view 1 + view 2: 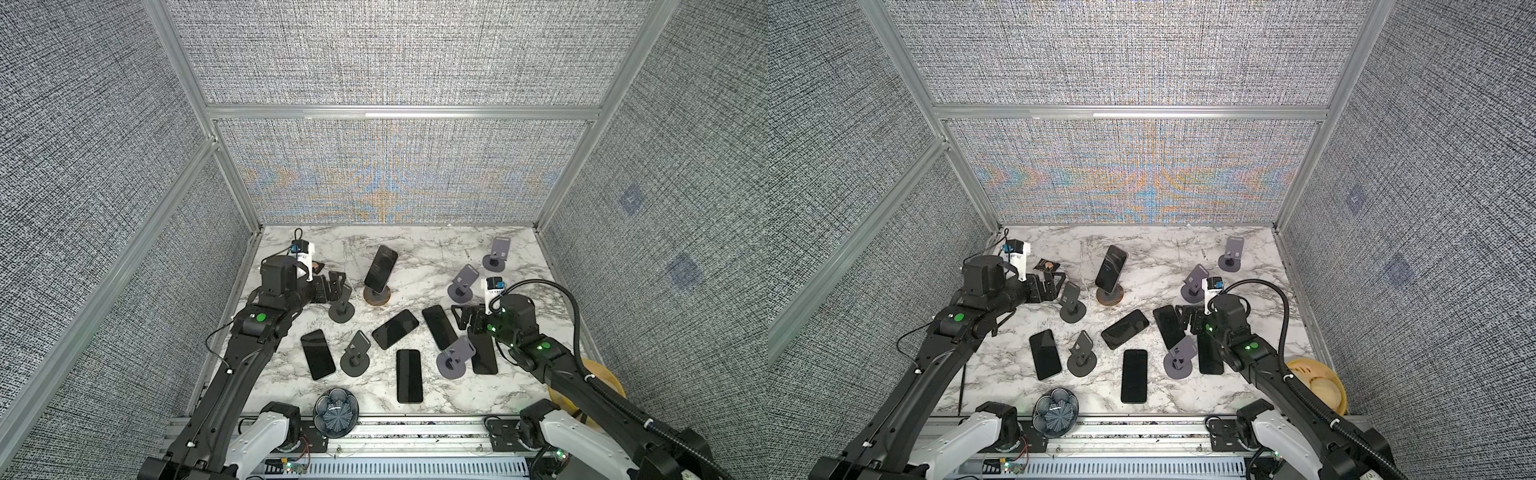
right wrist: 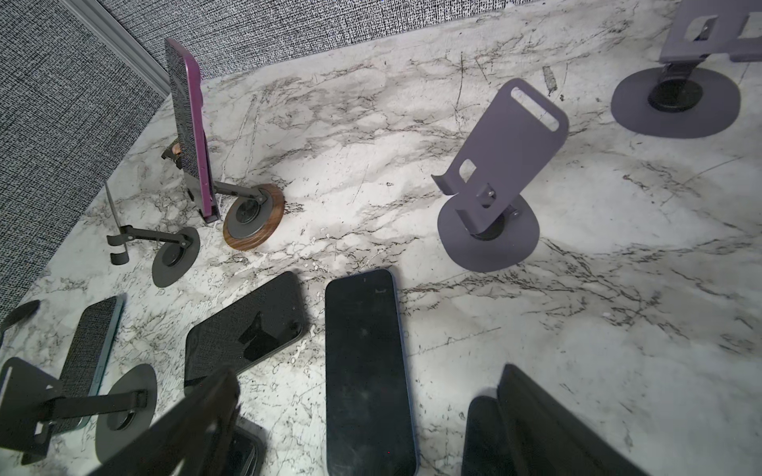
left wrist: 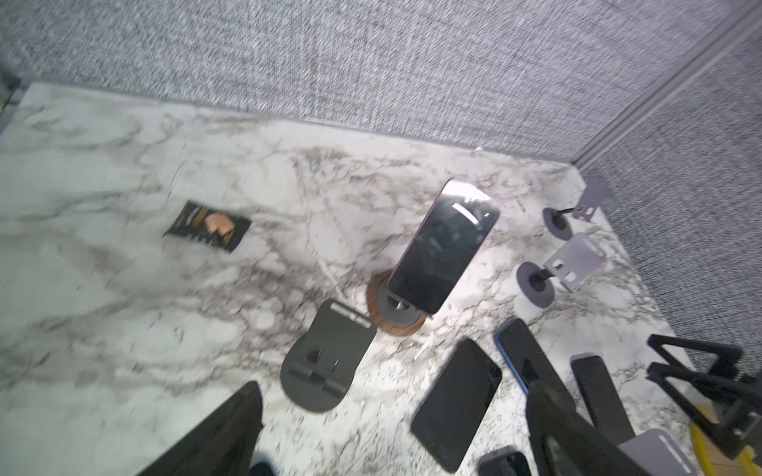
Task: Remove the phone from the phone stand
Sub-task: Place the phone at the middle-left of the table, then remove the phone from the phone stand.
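Right wrist: glossy purple-edged phone on wood-ringed round stand (marble table); left pincer apart; right pincer apart

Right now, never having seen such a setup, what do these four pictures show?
Two black robot arms reach over a marble table. Two pictures look down from overhead; the other two come from cameras on the arms' wrists. Each arm ends in a pinching tool: the left tool and right tool both stand open, holding nothing. Five flat phones lie among empty stands. One phone leans on a stand with a wooden base; lifting it off is the job.
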Robot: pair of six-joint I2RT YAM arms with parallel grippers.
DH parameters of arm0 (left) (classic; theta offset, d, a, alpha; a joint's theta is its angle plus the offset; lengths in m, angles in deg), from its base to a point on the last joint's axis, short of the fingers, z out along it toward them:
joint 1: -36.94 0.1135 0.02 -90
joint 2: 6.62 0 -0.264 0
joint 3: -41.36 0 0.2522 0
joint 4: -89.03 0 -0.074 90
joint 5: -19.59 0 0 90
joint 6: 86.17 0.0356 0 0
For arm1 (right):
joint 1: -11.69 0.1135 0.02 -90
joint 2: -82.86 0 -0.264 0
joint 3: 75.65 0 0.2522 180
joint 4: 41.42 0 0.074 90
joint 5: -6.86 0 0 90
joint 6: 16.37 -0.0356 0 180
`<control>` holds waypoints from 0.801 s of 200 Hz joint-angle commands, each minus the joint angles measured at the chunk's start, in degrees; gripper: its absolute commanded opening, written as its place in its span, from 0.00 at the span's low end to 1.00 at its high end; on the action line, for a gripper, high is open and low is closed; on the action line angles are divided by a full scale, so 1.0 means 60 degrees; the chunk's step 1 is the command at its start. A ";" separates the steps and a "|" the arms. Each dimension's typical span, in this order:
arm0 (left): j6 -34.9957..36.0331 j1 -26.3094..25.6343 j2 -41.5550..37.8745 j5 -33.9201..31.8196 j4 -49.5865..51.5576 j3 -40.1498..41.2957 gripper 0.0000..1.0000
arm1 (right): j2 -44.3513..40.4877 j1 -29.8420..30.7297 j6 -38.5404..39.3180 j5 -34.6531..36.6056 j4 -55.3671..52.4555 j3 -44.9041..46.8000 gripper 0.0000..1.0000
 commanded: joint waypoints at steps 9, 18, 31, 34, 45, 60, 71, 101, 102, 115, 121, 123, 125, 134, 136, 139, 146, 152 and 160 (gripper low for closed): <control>0.0770 -0.0058 0.1321 0.1212 -0.0603 -0.1083 0.99 | 0.0005 0.0006 -0.0005 0.0067 0.0382 0.0057 0.99; 0.0874 -0.0101 0.1764 0.1396 -0.0642 -0.1355 0.99 | -0.0009 0.0011 0.0006 0.0074 0.0367 0.0056 0.99; 0.1008 -0.0178 0.2315 0.1644 -0.0931 -0.1595 0.99 | -0.0050 0.0004 0.0027 0.0114 0.0340 0.0044 0.99; 0.1034 -0.0199 0.2454 0.1671 -0.0983 -0.1664 0.99 | -0.0066 0.0005 0.0028 0.0132 0.0331 0.0061 0.99; 0.1199 -0.0286 0.2912 0.1681 -0.1037 -0.1972 0.99 | -0.0110 0.0010 0.0042 0.0159 0.0323 0.0047 0.99; 0.1563 -0.0453 0.3654 0.1596 -0.0827 -0.2538 0.99 | -0.0129 0.0011 0.0056 0.0180 0.0346 0.0107 0.99; 0.1796 -0.0562 0.4140 0.1348 -0.0729 -0.2888 0.99 | -0.0127 0.0011 0.0057 0.0196 0.0338 0.0093 0.99; 0.2461 -0.0717 0.5108 0.1051 -0.1486 -0.3167 0.99 | -0.0069 -0.0001 0.0057 0.0205 0.0352 0.0094 0.99; 0.2493 -0.0719 0.5150 0.1066 -0.1521 -0.3179 0.99 | -0.0069 0.0005 0.0057 0.0206 0.0352 0.0090 0.99; 0.2804 -0.0776 0.5516 0.1199 -0.1817 -0.3270 0.99 | -0.0090 0.0011 0.0057 0.0214 0.0345 0.0087 0.99; 0.2913 -0.0780 0.5682 0.1275 -0.1908 -0.3349 0.99 | -0.0083 0.0011 0.0057 0.0222 0.0352 0.0073 0.99; 0.2941 -0.0787 0.5754 0.1301 -0.1929 -0.3381 0.99 | -0.0083 0.0011 0.0057 0.0229 0.0352 0.0083 0.99; 0.2966 -0.0782 0.5812 0.1330 -0.1935 -0.3414 0.99 | -0.0083 0.0004 0.0057 0.0231 0.0352 0.0086 0.99; 0.3073 -0.0793 0.6102 0.1344 -0.1914 -0.3595 0.99 | -0.0083 0.0011 0.0057 0.0226 0.0352 0.0086 0.99; 0.3098 -0.0801 0.6170 0.1348 -0.1905 -0.3644 0.99 | -0.0072 0.0011 0.0057 0.0227 0.0352 0.0086 0.99; 0.3128 -0.0804 0.6255 0.1333 -0.1867 -0.3713 0.99 | -0.0069 0.0011 0.0057 0.0219 0.0352 0.0086 0.99; 0.3194 -0.0803 0.6475 0.1303 -0.1809 -0.3862 0.99 | -0.0068 0.0011 0.0057 0.0216 0.0352 0.0086 0.99; 0.3240 -0.0811 0.6618 0.1280 -0.1816 -0.3949 0.99 | -0.0068 0.0011 0.0068 0.0236 0.0352 0.0087 0.99; 0.3258 -0.0836 0.6786 0.1267 -0.1874 -0.4028 0.99 | -0.0068 0.0011 0.0072 0.0249 0.0360 0.0086 0.99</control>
